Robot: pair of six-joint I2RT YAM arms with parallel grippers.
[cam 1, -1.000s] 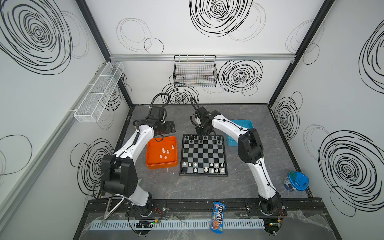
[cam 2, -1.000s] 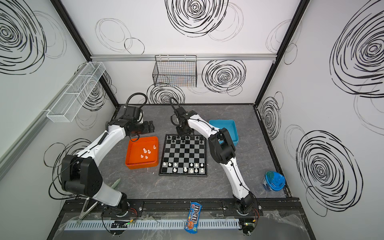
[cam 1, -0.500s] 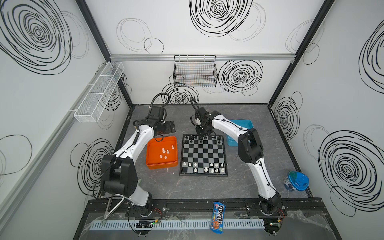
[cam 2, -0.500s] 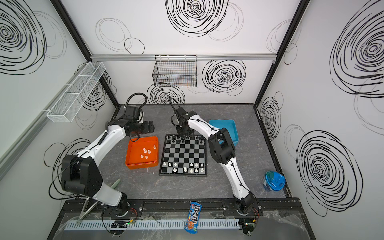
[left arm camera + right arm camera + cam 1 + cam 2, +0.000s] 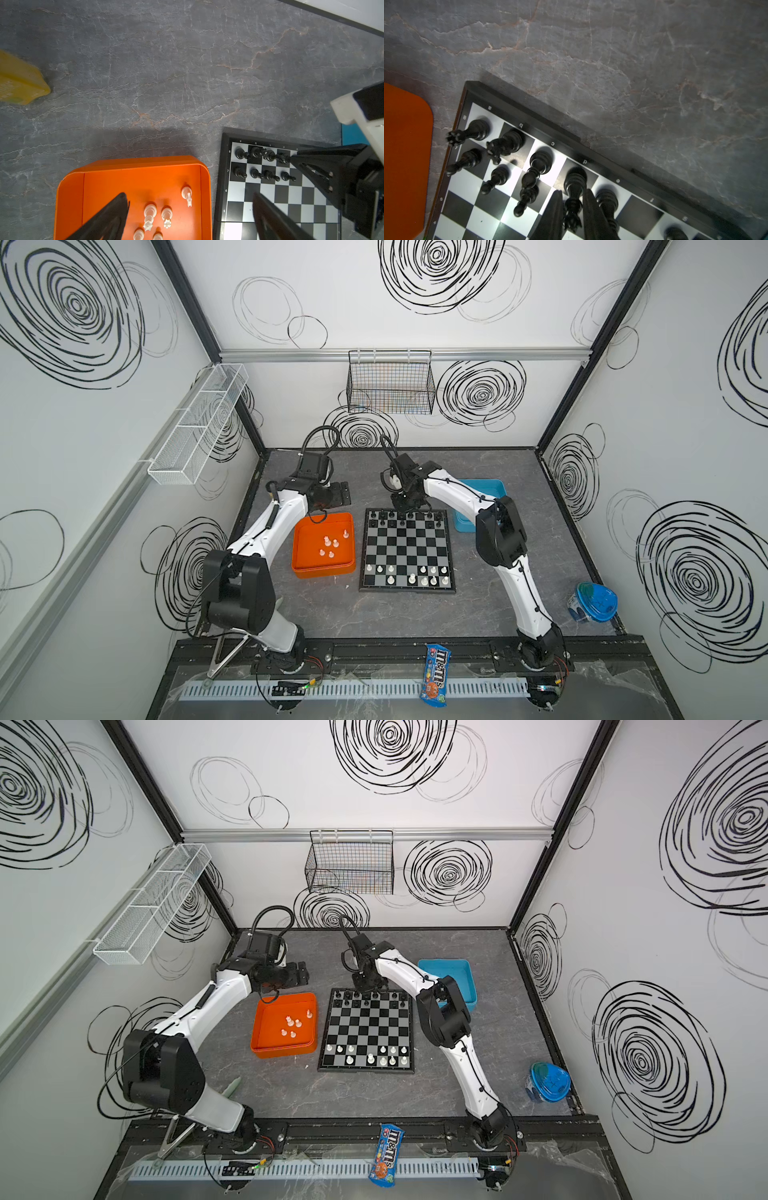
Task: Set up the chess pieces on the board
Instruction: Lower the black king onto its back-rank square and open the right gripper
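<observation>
Black piece [image 5: 574, 185] upright on the d square in the far row of the board [image 5: 406, 549], pinched near its top by the right claw [image 5: 572, 199], white pieces [image 5: 331, 545] loose in the orange tray [image 5: 305, 570] beside the board on the tabletop [image 5: 415, 622], left claw [image 5: 189, 194] spread wide over the tray's far edge

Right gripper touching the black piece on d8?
Cannot tell. Right wrist view: right gripper closely flanks the black piece, dark on dark; neither gap nor contact shows.
</observation>
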